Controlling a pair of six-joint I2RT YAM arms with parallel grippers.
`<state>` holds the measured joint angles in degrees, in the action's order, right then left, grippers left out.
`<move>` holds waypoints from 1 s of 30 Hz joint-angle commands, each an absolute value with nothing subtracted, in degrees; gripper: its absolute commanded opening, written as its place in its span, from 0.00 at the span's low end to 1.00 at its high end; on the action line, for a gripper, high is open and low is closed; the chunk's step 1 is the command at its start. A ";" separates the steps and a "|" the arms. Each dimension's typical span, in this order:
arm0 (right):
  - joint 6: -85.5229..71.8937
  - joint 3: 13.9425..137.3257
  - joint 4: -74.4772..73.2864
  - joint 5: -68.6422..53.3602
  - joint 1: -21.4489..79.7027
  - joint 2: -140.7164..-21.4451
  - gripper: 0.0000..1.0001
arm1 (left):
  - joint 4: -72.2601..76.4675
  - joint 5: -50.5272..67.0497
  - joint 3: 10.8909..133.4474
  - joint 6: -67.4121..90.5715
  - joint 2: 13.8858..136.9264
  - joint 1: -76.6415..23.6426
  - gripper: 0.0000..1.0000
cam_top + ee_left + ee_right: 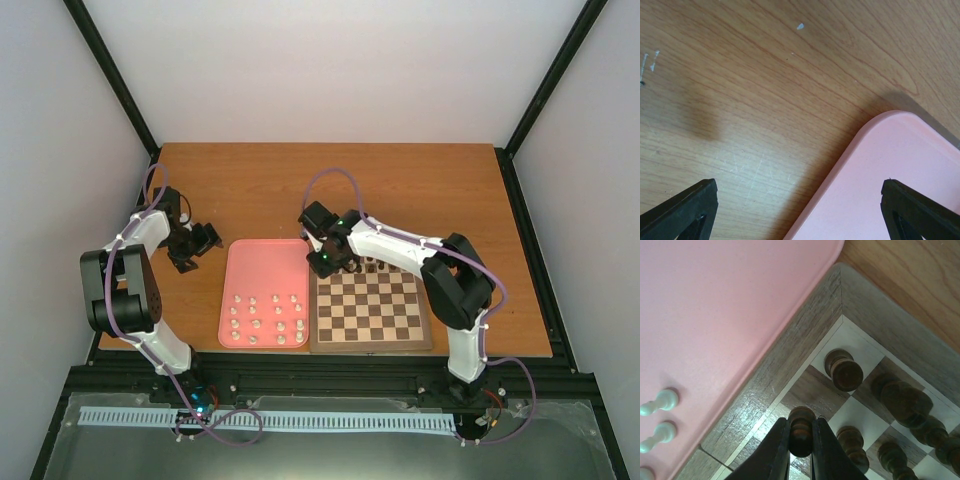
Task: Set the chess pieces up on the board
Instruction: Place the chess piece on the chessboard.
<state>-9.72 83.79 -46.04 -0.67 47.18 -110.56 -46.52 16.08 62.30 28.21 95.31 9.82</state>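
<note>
The chess pieces are split between two places. The white pieces (265,318) stand in short rows on the near half of a pink tray (262,262). The tray lies on the wooden bench (400,190), right against the left side of the board (372,318). The dark pieces (380,266) crowd the far rows of the board, and in the top view the right arm (400,240) partly hides them.

The right fingers (774,452) are pressed in on a single dark piece (801,429), pinching it from both sides. It sits over the board's far-left corner area, in the left column, at the square just nearer than the corner one. Whether its foot touches the board I cannot tell, since the fingers hide the lower part. A second dark piece (845,372) stands upright on the light corner square. More dark ones stand on the squares to its right along the far rows. In the right wrist view, three white pieces show on the tray, just beside the board's brown border.

The left fingers (690,207) are spread wide and hold nothing. They hang above the bench at the tray's rounded far-left corner, one finger over the wood and the other over the pink surface. They are well apart from the board.
</note>
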 commanded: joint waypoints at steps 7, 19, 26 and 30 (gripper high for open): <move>-10.48 84.78 -45.61 0.74 46.30 -112.68 0.05 | -47.02 16.02 63.36 27.11 96.00 9.55 1.00; -10.11 85.65 -45.77 0.48 46.14 -113.71 0.07 | -47.05 16.00 63.63 27.03 96.42 9.55 1.00; -9.94 86.35 -45.60 0.08 46.14 -114.38 0.08 | -47.07 16.00 63.55 26.99 96.55 9.55 1.00; -9.76 86.45 -45.69 -0.51 46.14 -114.46 0.09 | -47.02 16.00 63.41 26.92 96.60 9.51 1.00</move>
<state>-9.91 85.17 -46.00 -0.49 46.57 -113.54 -46.52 16.05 62.30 28.14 95.90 9.82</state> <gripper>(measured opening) 0.088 0.998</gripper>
